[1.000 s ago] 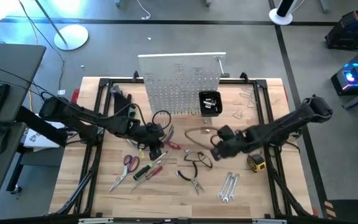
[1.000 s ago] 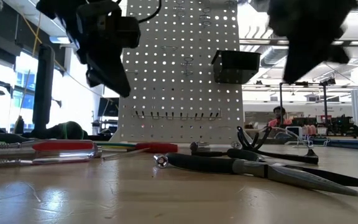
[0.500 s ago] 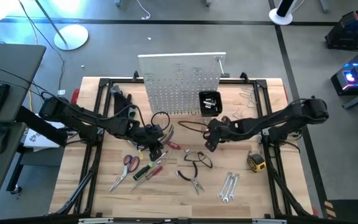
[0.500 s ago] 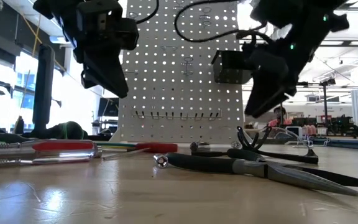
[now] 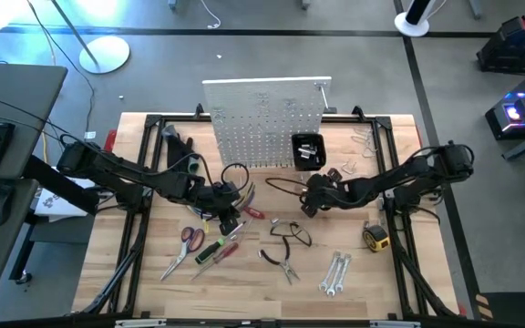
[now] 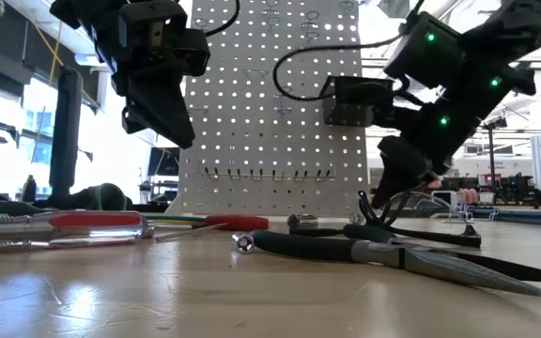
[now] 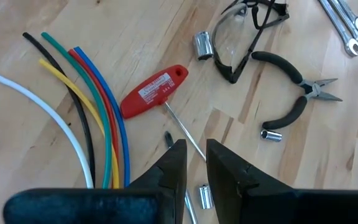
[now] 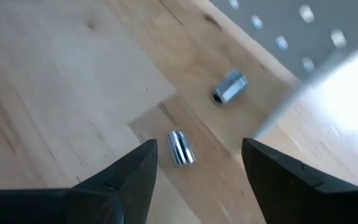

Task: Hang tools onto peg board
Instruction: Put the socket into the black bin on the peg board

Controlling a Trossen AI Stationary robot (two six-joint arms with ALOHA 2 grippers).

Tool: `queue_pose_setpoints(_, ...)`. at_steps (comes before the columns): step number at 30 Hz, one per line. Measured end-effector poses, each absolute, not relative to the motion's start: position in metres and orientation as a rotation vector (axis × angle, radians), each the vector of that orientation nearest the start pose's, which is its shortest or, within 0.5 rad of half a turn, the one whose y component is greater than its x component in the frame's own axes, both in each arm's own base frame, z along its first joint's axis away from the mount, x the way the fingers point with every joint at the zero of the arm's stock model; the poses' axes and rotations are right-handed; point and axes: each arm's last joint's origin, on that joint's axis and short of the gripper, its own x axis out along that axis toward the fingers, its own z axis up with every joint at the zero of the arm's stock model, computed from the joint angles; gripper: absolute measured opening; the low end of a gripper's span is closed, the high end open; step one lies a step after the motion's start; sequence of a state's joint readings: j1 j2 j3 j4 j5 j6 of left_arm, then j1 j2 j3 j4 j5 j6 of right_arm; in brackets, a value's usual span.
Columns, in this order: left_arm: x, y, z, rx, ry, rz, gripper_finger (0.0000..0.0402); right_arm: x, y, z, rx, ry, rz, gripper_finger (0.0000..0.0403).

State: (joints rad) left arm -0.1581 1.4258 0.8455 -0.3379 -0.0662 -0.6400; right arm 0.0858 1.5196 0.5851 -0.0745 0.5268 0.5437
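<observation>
The white peg board (image 5: 262,118) stands upright at the table's far side and carries a black bin (image 5: 308,150). Tools lie flat on the wood: red scissors (image 5: 190,239), screwdrivers (image 5: 217,248), black pliers (image 5: 281,264), wrenches (image 5: 335,271), a yellow tape measure (image 5: 376,239). My right gripper (image 5: 310,202) hangs open low over the table before the bin, with a small silver socket (image 8: 180,149) on the wood between its fingers, untouched. My left gripper (image 5: 221,199) hovers above a red T-handled key (image 7: 154,93), its fingers a narrow gap apart around nothing.
A curved bundle of coloured cables (image 7: 92,118) lies beside the red key. Safety glasses (image 5: 292,232) sit between the grippers and the pliers. A second socket (image 8: 230,87) lies near the board's foot. A black metal frame (image 5: 144,182) rims the table, with wire peg hooks at the far right.
My right gripper has swung toward the table's left and far side and come down from well above to just over the wood in front of the black bin, rolling its wrist on the way. The tools lie as before.
</observation>
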Motion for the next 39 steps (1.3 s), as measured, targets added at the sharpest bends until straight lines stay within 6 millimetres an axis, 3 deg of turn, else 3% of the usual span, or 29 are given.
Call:
queue_pose_setpoints(4, 0.275, -0.042, 0.204, -0.480, 0.905, 0.201, 0.0054, 0.249, -0.001, 0.122, 0.130, 0.847, -0.589, 0.0227)
queue_pose_setpoints(11, 0.275, -0.042, 0.204, -0.501, 0.909, 0.195, 0.0054, 0.255, -0.017, 0.113, 0.215, 0.849, -0.539, 0.0227)
queue_pose_setpoints(18, 0.275, -0.043, 0.204, -0.520, 0.914, 0.189, 0.0054, 0.263, -0.021, 0.101, 0.235, 0.872, -0.423, 0.0224)
queue_pose_setpoints(22, 0.275, -0.043, 0.204, -0.535, 0.914, 0.198, 0.0054, 0.262, -0.020, 0.099, 0.269, 0.882, -0.443, 0.0189)
queue_pose_setpoints(25, 0.275, -0.043, 0.204, -0.539, 0.913, 0.200, 0.0054, 0.262, -0.020, 0.099, 0.275, 0.891, -0.427, 0.0124)
queue_pose_setpoints(28, 0.275, -0.043, 0.204, -0.528, 0.913, 0.195, 0.0054, 0.261, -0.019, 0.108, 0.329, 0.906, -0.405, 0.0037)
queue_pose_setpoints(31, 0.275, -0.041, 0.204, -0.526, 0.910, 0.202, 0.0054, 0.262, -0.015, 0.124, 0.375, 0.914, -0.355, 0.0025)
queue_pose_setpoints(35, 0.276, -0.038, 0.204, -0.522, 0.902, 0.222, 0.0054, 0.269, -0.013, 0.163, 0.320, 0.810, -0.336, 0.0004)
queue_pose_setpoints(39, 0.276, -0.038, 0.204, -0.518, 0.900, 0.228, 0.0054, 0.271, -0.013, 0.188, 0.303, 0.781, -0.333, 0.0000)
